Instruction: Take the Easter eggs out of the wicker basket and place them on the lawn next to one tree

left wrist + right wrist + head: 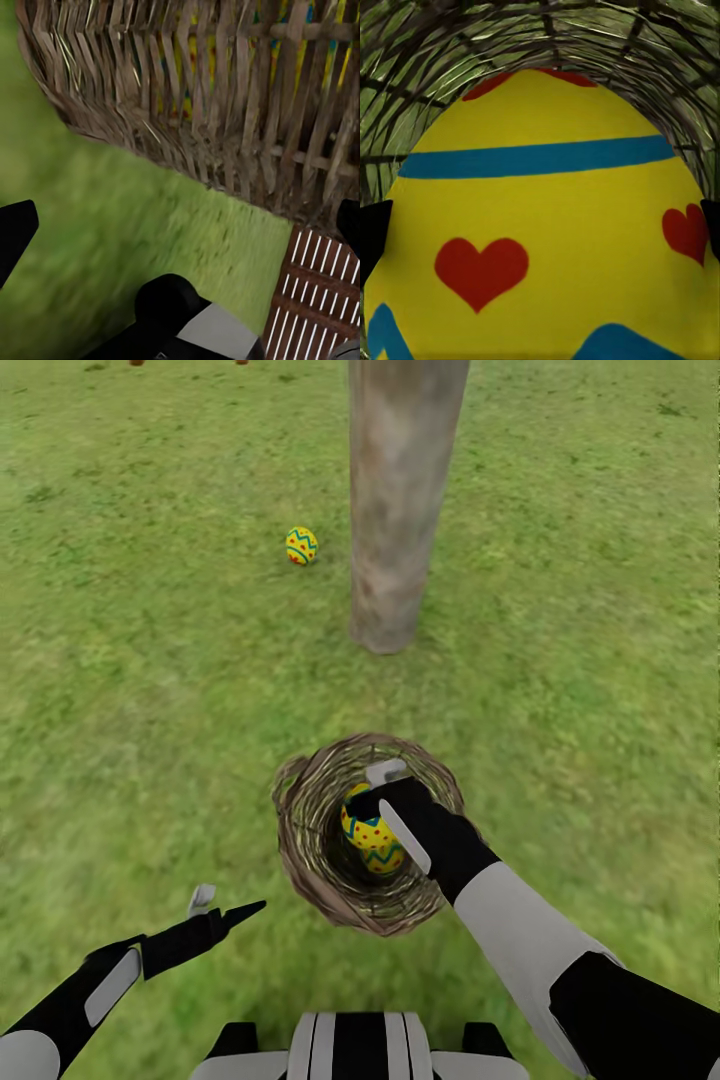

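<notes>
One egg already at tree's nine o'clock; our right gripper deep in basket, fingers straddling next egg, grip unconfirmed; left gripper spread, idle.

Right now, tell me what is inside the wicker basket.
Inside the wicker basket the right gripper reaches down around yellow Easter eggs. At least one egg shows, maybe two stacked; the gripper covers part, so the count is unclear. The basket floor beneath is hidden.

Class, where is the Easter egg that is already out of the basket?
In the head view, the Easter egg lies on the lawn, left of the tree trunk and beyond the wicker basket.
</notes>
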